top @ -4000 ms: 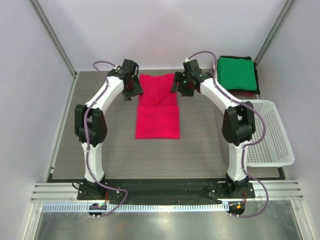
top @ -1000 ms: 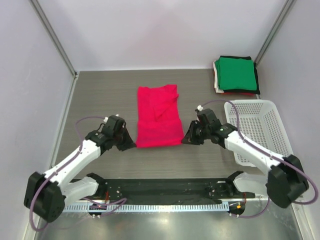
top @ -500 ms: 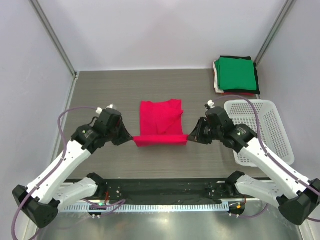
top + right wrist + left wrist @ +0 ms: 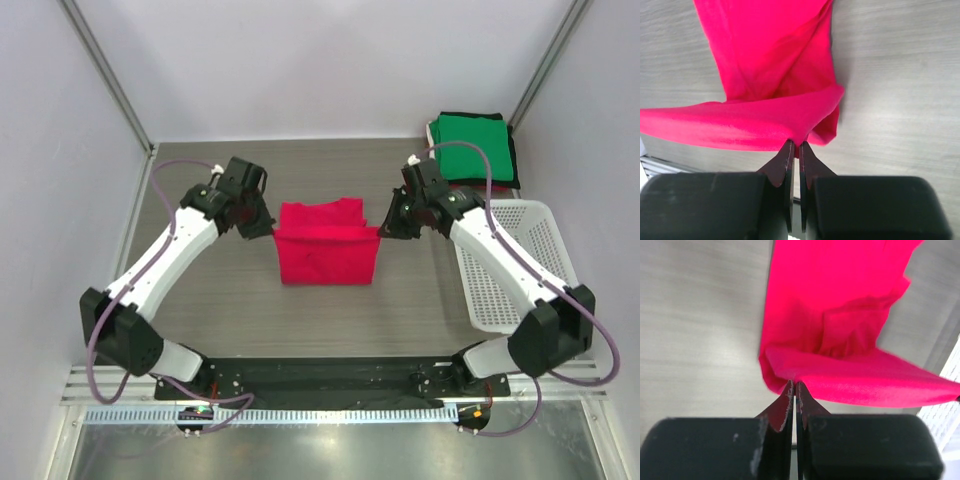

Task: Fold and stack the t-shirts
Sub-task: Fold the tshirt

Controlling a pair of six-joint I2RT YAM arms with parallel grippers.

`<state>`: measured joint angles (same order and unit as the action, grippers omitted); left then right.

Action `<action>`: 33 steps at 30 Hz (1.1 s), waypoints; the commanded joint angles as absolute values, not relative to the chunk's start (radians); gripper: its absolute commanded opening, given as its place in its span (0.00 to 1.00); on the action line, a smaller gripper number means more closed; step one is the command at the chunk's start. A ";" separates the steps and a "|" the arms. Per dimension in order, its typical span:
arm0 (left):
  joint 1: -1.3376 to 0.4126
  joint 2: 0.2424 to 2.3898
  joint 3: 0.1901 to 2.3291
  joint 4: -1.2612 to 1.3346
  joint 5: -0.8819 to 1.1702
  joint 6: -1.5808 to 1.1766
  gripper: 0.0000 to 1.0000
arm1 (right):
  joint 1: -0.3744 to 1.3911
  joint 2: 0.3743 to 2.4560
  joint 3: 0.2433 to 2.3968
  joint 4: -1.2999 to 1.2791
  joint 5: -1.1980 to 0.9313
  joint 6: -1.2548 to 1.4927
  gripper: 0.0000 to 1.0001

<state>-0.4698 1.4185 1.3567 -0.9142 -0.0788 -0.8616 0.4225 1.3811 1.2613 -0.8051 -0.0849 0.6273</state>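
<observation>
- The left pincer [image 4: 268, 229] is pressed together on one corner of the bright red-pink t-shirt [image 4: 328, 258], which hangs well to the left of the white mesh basket [image 4: 545, 300].
- The right pincer [image 4: 384, 228], on the side nearer the basket, pinches the opposite corner.
- The edge between them stretches taut above the grey surface [image 4: 220, 300], and the rest of the cloth sags in a fold beneath.
- A stack of folded t-shirts [image 4: 472, 148], green on top, sits just beyond the basket's far end.
</observation>
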 commanded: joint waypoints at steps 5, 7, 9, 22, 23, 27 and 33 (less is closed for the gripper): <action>-0.387 1.650 1.587 -0.931 -0.109 -0.736 0.00 | 0.318 1.586 1.431 -0.779 -0.123 0.500 0.01; -0.377 1.692 1.615 -0.928 -0.098 -0.724 0.00 | 0.298 1.626 1.478 -0.775 -0.133 0.488 0.01; -0.362 1.747 1.647 -0.920 -0.094 -0.718 0.00 | 0.288 1.692 1.509 -0.770 -0.153 0.471 0.01; -0.282 2.031 1.885 -0.919 -0.061 -0.670 0.00 | 0.241 1.992 1.750 -0.756 -0.230 0.433 0.01; -0.275 2.046 1.902 -0.925 -0.060 -0.666 0.00 | 0.239 2.008 1.764 -0.758 -0.235 0.434 0.01; -0.258 2.137 2.009 -0.946 -0.058 -0.654 0.01 | 0.233 2.095 1.839 -0.755 -0.252 0.437 0.01; -0.210 2.383 2.343 -1.035 0.036 -0.620 0.51 | 0.212 2.274 2.109 -0.788 -0.267 0.459 0.88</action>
<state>-0.2573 2.2791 2.1445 -0.9585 -0.0132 -0.6552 0.2394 2.2238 1.9633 -0.7761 -0.2710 0.4667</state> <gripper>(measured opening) 0.426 0.773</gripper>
